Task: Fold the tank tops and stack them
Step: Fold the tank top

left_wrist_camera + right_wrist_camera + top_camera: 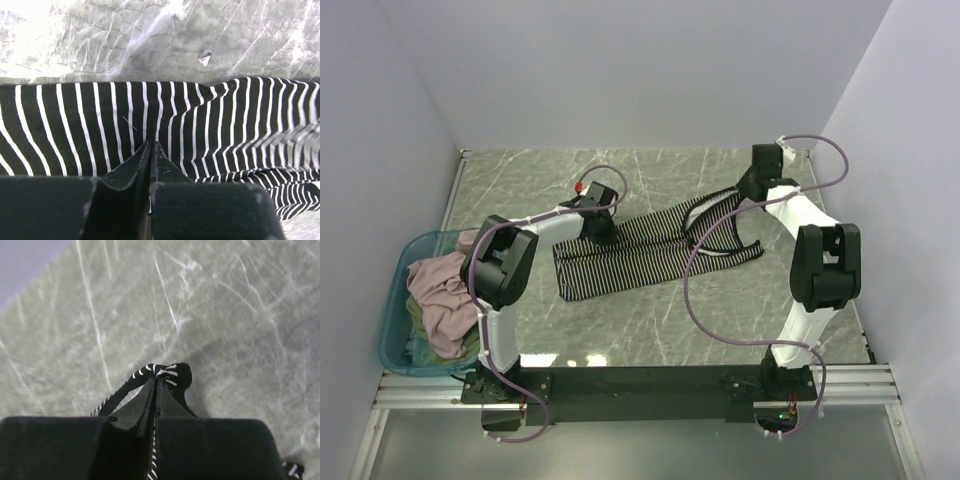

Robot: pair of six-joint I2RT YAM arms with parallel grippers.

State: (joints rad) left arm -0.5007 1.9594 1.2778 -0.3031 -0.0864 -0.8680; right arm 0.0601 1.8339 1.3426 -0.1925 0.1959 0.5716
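The black-and-white striped tank top (630, 255) lies spread across the middle of the table, hem end at the left, straps at the right. My left gripper (601, 228) is shut on its cloth near the far edge of the hem end; in the left wrist view the closed fingertips (151, 143) pinch the striped cloth (225, 125). My right gripper (752, 188) is shut on a dark-edged shoulder strap (170, 372) and holds it well above the table (225, 315). A dusty pink top (445, 290) and a pale green one (415, 315) lie bunched in the tub.
A teal plastic tub (395, 300) stands at the table's left edge, beside the left arm's base. A small white scrap (205, 59) lies on the grey marbled table beyond the striped cloth. White walls close in the back and both sides.
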